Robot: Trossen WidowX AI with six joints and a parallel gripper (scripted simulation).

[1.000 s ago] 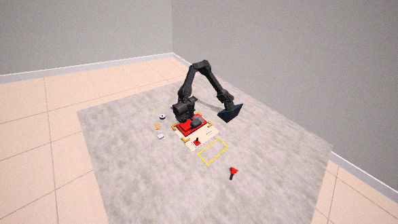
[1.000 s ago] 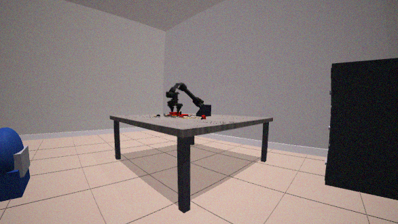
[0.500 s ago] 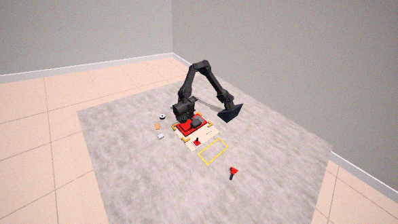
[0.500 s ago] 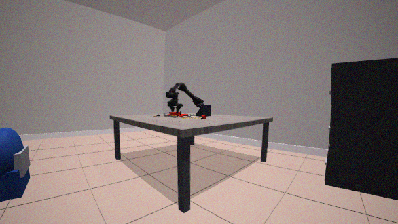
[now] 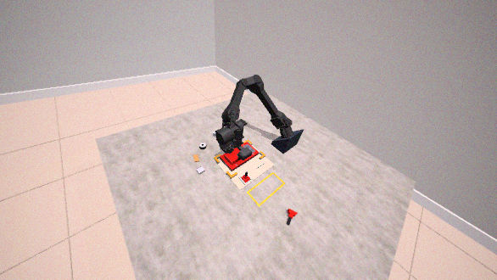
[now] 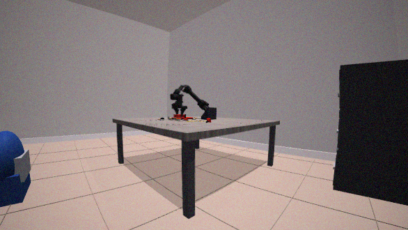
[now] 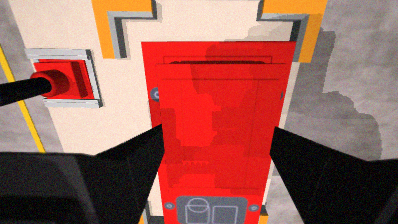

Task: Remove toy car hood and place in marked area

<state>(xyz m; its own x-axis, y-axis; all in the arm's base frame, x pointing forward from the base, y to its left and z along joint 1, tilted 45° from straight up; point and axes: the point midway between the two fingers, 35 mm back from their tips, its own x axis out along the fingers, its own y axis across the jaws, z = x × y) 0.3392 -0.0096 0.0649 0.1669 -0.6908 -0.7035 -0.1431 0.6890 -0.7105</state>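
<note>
My gripper (image 5: 237,155) (image 6: 179,113) (image 7: 215,129) points down and is shut on the red hood (image 7: 200,120) across its width, one black finger on each long side. In the wrist view, the hood partly covers a round bolt and appears slightly raised over the car body (image 5: 231,166) (image 7: 151,55). How high it is cannot be told exactly. The car's grey printed panel (image 7: 240,202) shows near the bottom of the wrist view. The marked area, a yellow outline (image 5: 254,199) (image 7: 32,123), lies beside the board, with no hood inside.
The cream board (image 5: 255,170) (image 7: 120,130) carries orange corner brackets (image 5: 231,175) (image 7: 125,7) and an upright black-handled red piece (image 5: 246,179) (image 7: 82,75). A red-and-black object (image 5: 291,213) (image 6: 208,120) lies beyond the outline. A white-and-black disc (image 5: 203,146), orange piece (image 5: 196,158) and pale block (image 5: 200,170) lie left.
</note>
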